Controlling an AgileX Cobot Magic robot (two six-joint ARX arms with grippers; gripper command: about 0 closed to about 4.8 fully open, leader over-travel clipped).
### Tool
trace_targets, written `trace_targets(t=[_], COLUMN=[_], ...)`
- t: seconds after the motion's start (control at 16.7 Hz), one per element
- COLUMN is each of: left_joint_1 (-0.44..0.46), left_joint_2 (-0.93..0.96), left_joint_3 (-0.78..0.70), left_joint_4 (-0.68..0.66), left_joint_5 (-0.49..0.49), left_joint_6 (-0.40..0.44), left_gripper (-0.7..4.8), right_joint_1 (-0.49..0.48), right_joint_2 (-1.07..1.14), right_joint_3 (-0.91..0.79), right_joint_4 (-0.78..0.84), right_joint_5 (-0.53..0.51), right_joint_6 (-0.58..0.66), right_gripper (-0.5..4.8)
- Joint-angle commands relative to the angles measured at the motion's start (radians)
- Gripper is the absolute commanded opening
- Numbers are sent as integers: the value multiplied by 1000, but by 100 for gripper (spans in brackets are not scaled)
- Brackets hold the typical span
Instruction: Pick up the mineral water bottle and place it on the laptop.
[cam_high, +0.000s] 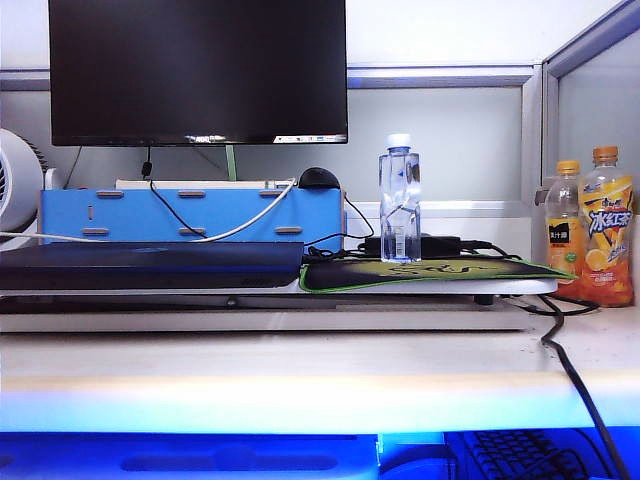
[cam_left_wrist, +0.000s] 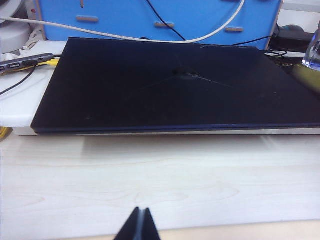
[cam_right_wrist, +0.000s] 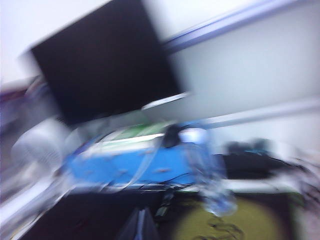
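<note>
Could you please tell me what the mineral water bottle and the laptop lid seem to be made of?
The mineral water bottle: clear, bluish plastic by the look, see-through with a white cap. The laptop lid: dark, smooth, glossy, faintly reflective; metal or plastic cannot be told.

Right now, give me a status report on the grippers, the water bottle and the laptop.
Left gripper shut, low over bare table before the laptop. Right gripper shut, empty, view blurred. Mineral water bottle upright on mouse pad, untouched. Laptop lid clear.

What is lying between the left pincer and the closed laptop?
Nothing: in the left wrist view only bare pale table lies between the shut left pincer and the laptop.
</note>
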Motion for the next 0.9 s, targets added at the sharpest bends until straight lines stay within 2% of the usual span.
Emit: trace_targets(t=[0.06,0.12,0.18,0.24,0.3,0.36,0.42,0.6,0.66,0.78,0.9], left_joint_1=[0,0,0,0,0,0,0,1,1,1,1], left_joint_2=[-2,-2,-2,-2,-2,-2,-2,-2,-2,-2,-2], left_joint_3=[0,0,0,0,0,0,0,0,0,0,0], left_joint_4=[-6,-6,-6,-6,-6,-6,-6,-6,-6,-6,-6], left_joint_5=[5,4,5,6,4,5,5,4,4,5,5], left_joint_6=[1,1,1,2,2,1,2,2,1,2,2], left_gripper=[-2,-2,-2,-2,-2,-2,-2,-2,-2,-2,-2], right_joint_1=[0,0,0,1,1,2,2,84,160,230,240], right_joint_2=[247,310,348,393,441,467,486,505,522,568,678], right_joint_3=[165,197,215,227,229,229,230,263,269,270,281], right_joint_4=[19,46,57,73,83,76,48,-122,-110,-31,79], right_joint_5=[-297,-382,-416,-428,-431,-431,-417,-130,98,261,303], right_joint_6=[13,74,139,224,213,177,128,-285,-478,-538,-525], right_gripper=[13,13,12,13,43,236,479,479,479,479,479])
